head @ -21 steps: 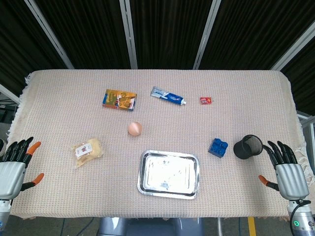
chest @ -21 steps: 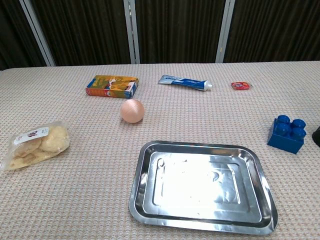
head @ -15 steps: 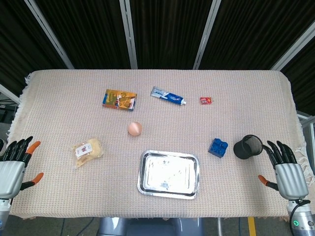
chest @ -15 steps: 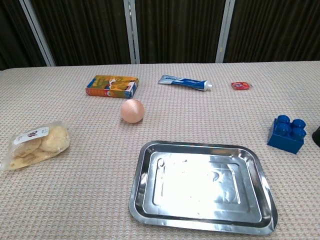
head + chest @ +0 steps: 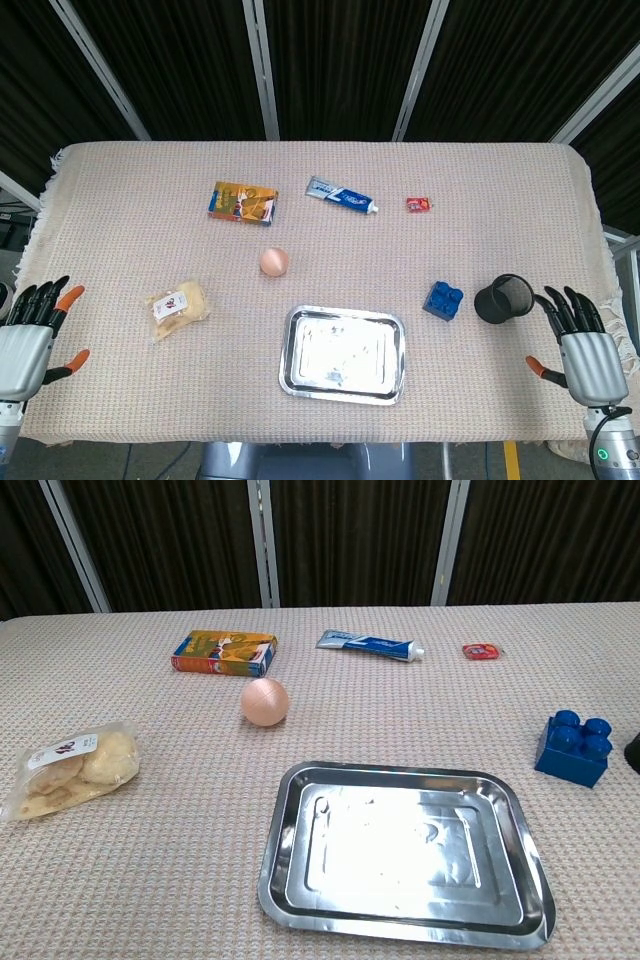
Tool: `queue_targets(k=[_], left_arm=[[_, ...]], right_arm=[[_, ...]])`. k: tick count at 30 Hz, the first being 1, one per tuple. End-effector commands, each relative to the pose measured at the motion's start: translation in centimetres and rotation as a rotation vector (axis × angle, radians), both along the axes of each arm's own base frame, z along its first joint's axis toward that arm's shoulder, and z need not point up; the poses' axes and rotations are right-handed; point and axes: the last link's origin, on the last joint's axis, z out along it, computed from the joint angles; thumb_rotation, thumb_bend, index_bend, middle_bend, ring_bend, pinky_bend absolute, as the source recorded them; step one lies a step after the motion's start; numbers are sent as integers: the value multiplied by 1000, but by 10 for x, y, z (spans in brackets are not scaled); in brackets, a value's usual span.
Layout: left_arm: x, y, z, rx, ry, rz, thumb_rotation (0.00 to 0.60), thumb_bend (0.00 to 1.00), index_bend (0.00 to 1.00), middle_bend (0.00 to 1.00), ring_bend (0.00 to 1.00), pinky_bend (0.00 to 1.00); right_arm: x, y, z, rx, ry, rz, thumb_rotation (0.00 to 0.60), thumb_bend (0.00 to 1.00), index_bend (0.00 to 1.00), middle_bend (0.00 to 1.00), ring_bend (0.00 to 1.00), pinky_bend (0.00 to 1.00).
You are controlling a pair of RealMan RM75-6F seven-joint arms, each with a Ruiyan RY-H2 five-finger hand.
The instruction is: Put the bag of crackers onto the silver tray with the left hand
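Note:
The bag of crackers [image 5: 178, 306] [image 5: 72, 770] is a clear pouch of pale crackers with a white label, lying flat on the left of the table. The silver tray [image 5: 344, 353] [image 5: 405, 853] sits empty near the front middle, to the right of the bag. My left hand [image 5: 28, 339] hovers at the table's front left corner, fingers spread, holding nothing, well left of the bag. My right hand [image 5: 580, 347] is at the front right corner, fingers spread and empty. Neither hand shows in the chest view.
A pink ball [image 5: 274, 262] lies between bag and tray, further back. An orange box [image 5: 243, 202], toothpaste tube [image 5: 341, 195] and small red packet [image 5: 419, 204] line the far side. A blue brick [image 5: 443, 299] and black cup [image 5: 503, 298] stand at the right.

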Motion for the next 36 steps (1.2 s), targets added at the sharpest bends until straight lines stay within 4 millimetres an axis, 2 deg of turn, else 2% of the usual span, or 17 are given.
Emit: queue_targets(k=[1,10,13,19,24,28,36], left_arm=[[-1,5,-2,-12,6,5,600,210,116,0,0,0],[-9,34,-18,-126,80,29,600,200,117,0,0,0],[-11,46,-26,-179,110,47,600,140,110,0,0,0],[-14,78,-49,-296,148,81,600,98,89,0,0,0],[-9,98,-71,-375,145,87,600,98,74,0,0,0],[-5,113,-84,-394,183,75,600,99,76,0,0,40],[8,130,-111,-432,155,77,600,97,82,0,0,90]], right_arm=[[-1,1,0,-1,-1,-3,600,0,138,79,0,96],[0,0,2,-5,0,1,600,0,138,79,0,95],[0,1,1,-4,2,-2,600,0,138,79,0,96],[-1,2,2,-8,6,-8,600,0,138,79,0,95],[-2,4,4,-14,11,-18,600,0,138,79,0,96],[-2,5,5,-18,14,-23,600,0,138,79,0,96],[-3,6,6,-19,16,-33,600,0,138,79,0,96]])
